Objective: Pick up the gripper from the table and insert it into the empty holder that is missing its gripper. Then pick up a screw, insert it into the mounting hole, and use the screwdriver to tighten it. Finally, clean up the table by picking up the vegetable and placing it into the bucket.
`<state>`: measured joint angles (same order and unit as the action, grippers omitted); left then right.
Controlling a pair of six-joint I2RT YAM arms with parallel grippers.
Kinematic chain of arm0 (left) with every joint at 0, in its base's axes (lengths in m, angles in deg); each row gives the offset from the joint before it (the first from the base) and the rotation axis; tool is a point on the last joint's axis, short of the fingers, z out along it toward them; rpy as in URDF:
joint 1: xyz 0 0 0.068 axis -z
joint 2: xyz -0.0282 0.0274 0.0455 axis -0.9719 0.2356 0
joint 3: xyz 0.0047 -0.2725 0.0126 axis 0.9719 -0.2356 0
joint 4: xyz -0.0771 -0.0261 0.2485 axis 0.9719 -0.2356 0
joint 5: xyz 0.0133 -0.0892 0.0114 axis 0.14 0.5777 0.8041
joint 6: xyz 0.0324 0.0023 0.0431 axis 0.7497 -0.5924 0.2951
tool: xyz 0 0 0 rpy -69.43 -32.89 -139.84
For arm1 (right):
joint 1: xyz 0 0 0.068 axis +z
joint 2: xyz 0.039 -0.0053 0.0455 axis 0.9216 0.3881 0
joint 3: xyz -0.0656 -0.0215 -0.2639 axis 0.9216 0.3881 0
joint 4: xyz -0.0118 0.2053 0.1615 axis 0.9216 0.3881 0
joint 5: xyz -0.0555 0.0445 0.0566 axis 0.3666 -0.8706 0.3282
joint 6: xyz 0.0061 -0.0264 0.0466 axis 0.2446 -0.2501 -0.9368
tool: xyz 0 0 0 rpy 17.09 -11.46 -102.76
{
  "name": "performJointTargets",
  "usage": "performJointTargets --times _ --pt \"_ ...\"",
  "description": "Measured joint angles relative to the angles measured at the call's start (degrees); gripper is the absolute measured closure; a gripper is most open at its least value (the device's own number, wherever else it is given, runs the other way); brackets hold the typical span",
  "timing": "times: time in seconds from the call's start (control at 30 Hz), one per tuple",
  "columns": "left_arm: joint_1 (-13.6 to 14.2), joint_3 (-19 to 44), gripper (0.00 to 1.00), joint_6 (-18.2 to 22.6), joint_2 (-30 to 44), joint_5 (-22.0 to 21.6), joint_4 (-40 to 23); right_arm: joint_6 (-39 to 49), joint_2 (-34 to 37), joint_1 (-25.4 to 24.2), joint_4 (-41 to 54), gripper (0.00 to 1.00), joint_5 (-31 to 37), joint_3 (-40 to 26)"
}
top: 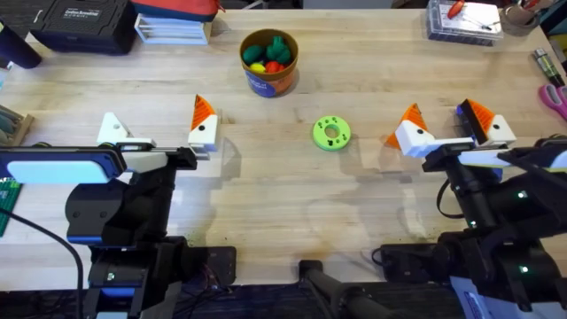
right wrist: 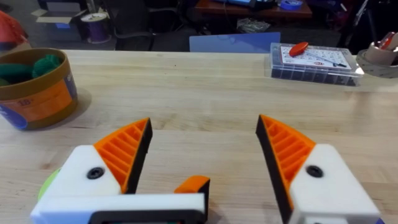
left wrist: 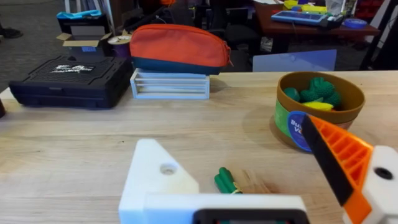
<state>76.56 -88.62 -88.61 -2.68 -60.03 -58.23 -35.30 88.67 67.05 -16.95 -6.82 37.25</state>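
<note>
Nearest you, both hands sit low over the table (top: 283,221): your left hand (top: 158,137) is spread, one finger missing its orange pad, and your right hand (top: 447,133) is spread too, empty. Between the left fingers lies the vegetable (left wrist: 227,181), so cleanup looks unfinished. Farther off, the bucket (top: 269,62) stands at centre with toy food inside. You likely still have the vegetable to lift.
</note>
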Motion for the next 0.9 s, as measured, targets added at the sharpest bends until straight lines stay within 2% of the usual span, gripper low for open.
performJointTargets --times 0.37,0.43,0.53,0.6,0.77,0.9 --pt "0.0 0.1 0.015 0.0 0.0 0.0 -0.4 -1.6 0.0 0.1 0.1 0.008 0.0 0.0" --pt "0.0 2.9 0.015 0.0 0.7 -0.2 -7.0 -3.8 0.1 0.1 2.5 0.007 0.1 -1.0" --pt "0.0 10.0 0.015 -0.1 4.9 -0.7 -13.4 -4.5 1.5 0.1 11.0 0.007 0.0 -5.6" --pt "0.0 16.9 0.015 -0.1 9.9 -1.2 -18.1 -4.6 3.7 0.1 16.4 0.007 0.0 -9.8" --pt "0.0 34.5 0.016 -0.2 27.2 -1.5 -32.1 -4.8 13.4 0.1 30.9 0.007 0.0 -24.5" --pt "0.0 41.4 0.016 -0.2 39.4 -1.5 -35.4 -4.8 20.7 0.1 37.5 0.007 0.0 -33.7"
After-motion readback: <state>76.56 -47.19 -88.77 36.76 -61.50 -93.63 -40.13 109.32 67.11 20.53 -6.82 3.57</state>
